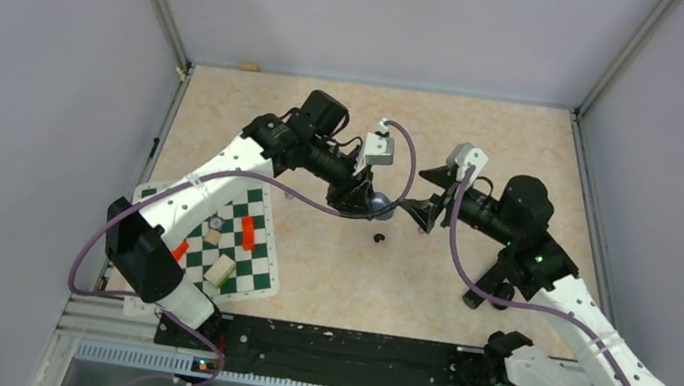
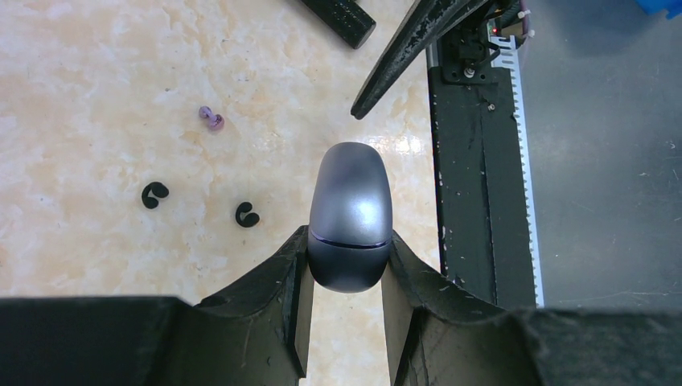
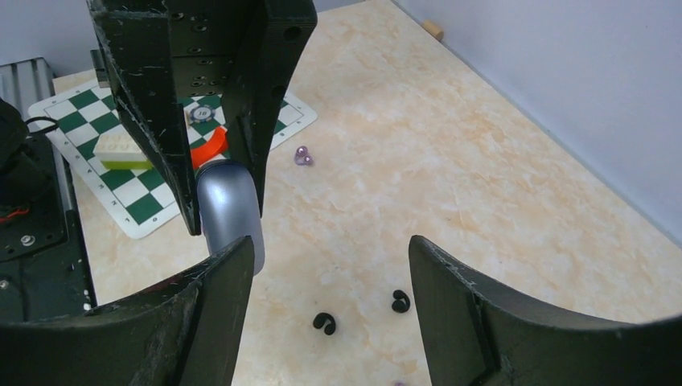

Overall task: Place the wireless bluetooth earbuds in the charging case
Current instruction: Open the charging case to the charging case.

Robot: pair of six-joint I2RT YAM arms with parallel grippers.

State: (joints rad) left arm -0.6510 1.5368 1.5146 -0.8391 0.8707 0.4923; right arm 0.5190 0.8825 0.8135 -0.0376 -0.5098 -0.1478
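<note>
The left gripper (image 2: 347, 241) pinches the charging case (image 2: 351, 201) by its lower end. Its jaws are nearly shut on the case, whose lid is closed and points past the tips. The right gripper (image 3: 330, 245) stands wide and empty, with the case just beside one finger. Both earbuds lie beyond the left tips, off to their side. We judge the grip shallow: prying the lid could twist the case free, and a nudged earbud would roll.
</note>
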